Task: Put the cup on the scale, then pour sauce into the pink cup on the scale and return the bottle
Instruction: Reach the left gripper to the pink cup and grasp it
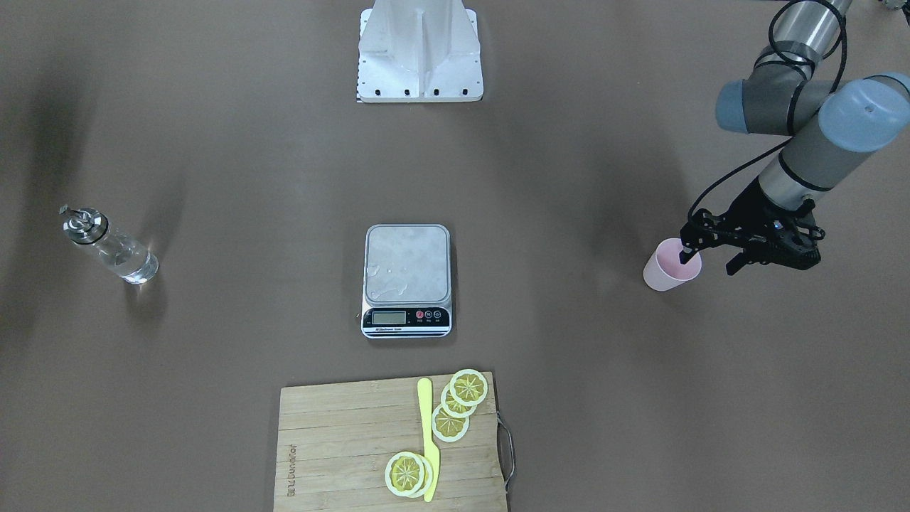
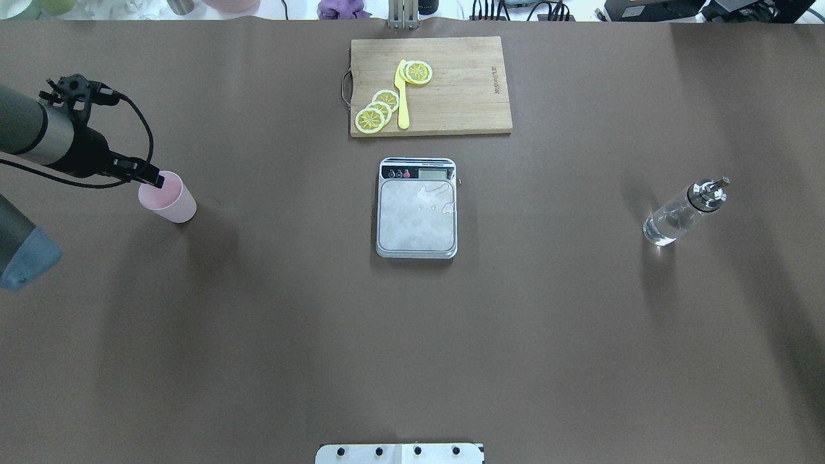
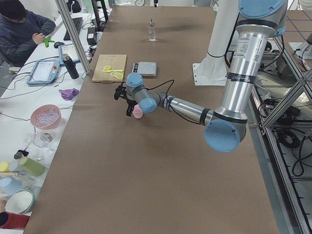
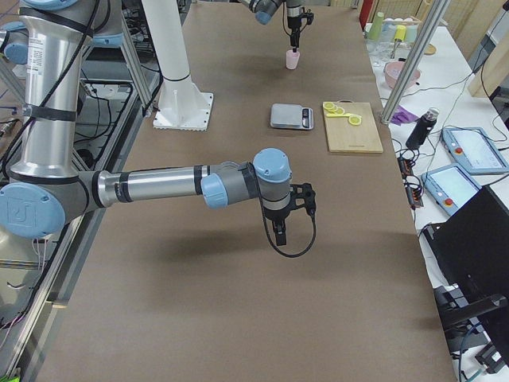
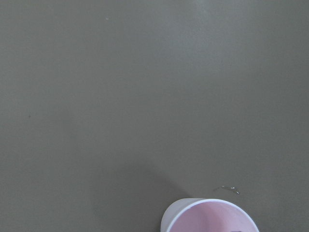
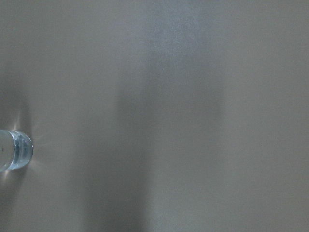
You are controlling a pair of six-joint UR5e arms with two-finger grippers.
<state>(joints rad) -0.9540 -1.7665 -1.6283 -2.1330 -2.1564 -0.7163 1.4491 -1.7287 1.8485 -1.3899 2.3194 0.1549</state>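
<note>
The pale pink cup point(image 1: 665, 274) stands on the brown table at my far left, also in the overhead view point(image 2: 174, 205) and at the bottom edge of the left wrist view point(image 5: 212, 220). My left gripper point(image 1: 700, 259) points down over its rim, one finger dipping into the cup's mouth; the jaws look open. The steel scale point(image 1: 407, 263) sits bare at the table's centre, with a few drops on its platform. The glass bottle point(image 1: 117, 249) with clear liquid stands far to my right. My right gripper point(image 4: 280, 235) hangs above bare table; I cannot tell its state.
A wooden cutting board point(image 1: 341, 441) with lemon slices and a yellow knife point(image 1: 429, 441) lies just beyond the scale. The robot's white base point(image 1: 419, 57) is at the near edge. Bowls, cups and an operator are off the table's far side.
</note>
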